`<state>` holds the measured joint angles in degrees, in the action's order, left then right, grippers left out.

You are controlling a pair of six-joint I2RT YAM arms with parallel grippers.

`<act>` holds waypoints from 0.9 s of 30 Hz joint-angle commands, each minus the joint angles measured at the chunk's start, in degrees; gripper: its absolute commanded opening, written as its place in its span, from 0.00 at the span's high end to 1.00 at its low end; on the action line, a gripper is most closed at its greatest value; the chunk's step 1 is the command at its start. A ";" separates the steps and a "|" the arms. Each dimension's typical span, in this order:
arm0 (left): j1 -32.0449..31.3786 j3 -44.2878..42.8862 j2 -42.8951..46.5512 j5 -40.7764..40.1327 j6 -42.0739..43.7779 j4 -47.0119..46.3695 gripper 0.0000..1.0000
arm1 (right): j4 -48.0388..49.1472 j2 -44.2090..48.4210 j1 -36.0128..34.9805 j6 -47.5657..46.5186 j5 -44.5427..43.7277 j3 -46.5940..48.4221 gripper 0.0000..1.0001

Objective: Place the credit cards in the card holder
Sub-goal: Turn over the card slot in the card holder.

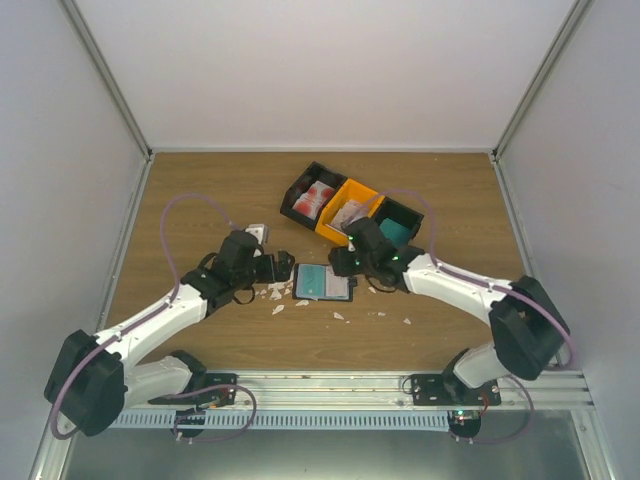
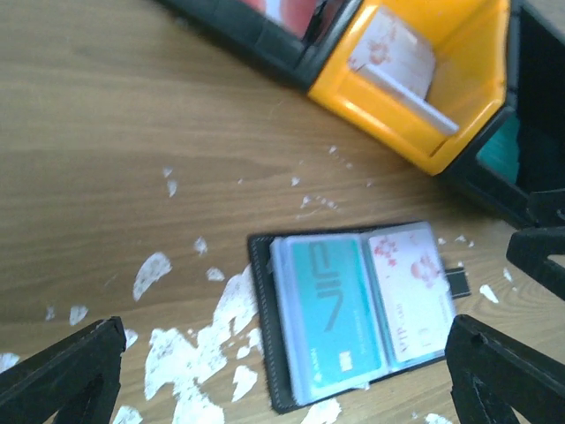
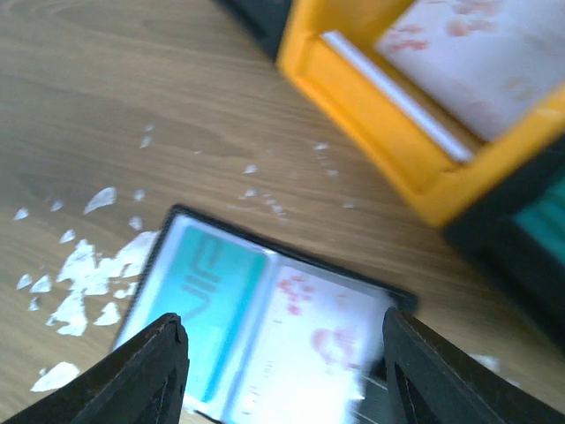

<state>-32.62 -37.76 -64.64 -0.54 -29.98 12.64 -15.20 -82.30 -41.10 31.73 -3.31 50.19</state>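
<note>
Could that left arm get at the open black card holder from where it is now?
Probably yes. The left tool stands open just beside the card holder, with only white scraps on the table between them. The right tool crowds its other side, though.

L arm, R arm lean inward; jaws apart (both, nothing gripped).
</note>
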 commanded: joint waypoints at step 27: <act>8.36 6.49 -18.97 36.20 -4.61 -20.95 0.52 | -6.66 -23.43 -9.74 4.61 -2.49 10.38 0.73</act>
<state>-24.64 -30.30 -82.26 32.18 -35.16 -3.79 -19.44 -104.64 -50.74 35.20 -4.97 61.21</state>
